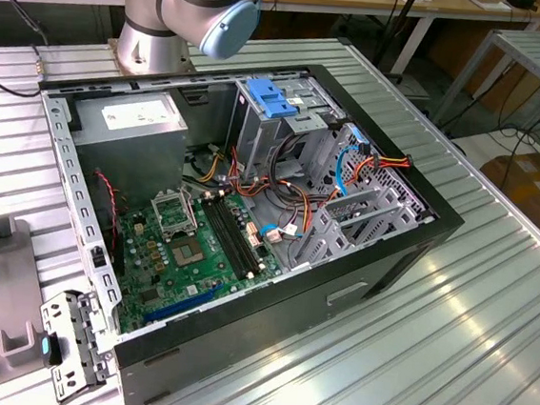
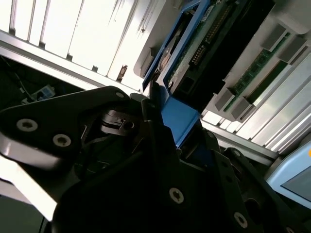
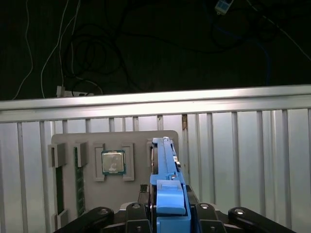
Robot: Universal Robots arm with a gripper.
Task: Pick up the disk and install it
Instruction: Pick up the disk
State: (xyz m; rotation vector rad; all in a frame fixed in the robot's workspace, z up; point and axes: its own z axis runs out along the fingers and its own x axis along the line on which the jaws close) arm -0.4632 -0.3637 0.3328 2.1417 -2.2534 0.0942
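Close up, in the first wrist view: black pincer (image 3: 169, 201) clamped shut on the disk (image 3: 164, 160), held edge-on, one light-blue plastic rail facing the camera and rising past the fingertips. Behind it, a grey holder tray (image 3: 65, 141) lying on the slatted aluminium bench (image 3: 243, 160), with a square processor chip (image 3: 112, 162) seated in one recess and memory sticks (image 3: 76, 179) standing in slots beside it. Beyond the bench edge, dark floor with loose cables (image 3: 73, 53). Unclear whether lifted clear of the tray or touching it. Seen from the second wrist view, the same grip from the side: pincer (image 2: 177, 126) closed around the blue rail, green circuit-board face of the disk (image 2: 204, 43) just beyond the fingers, close to the tray. Over in the exterior view, an open computer case (image 1: 357, 288) lying on its side on the bench (image 1: 470, 308), green motherboard (image 1: 198, 253) exposed, a blue latch (image 1: 270, 97) atop the tall metal drive cage (image 1: 257, 134), a grey power-supply box (image 1: 130, 117) in the corner nearest the arm's base (image 1: 151, 47), bundles of coloured wires (image 1: 282, 180) running between them.
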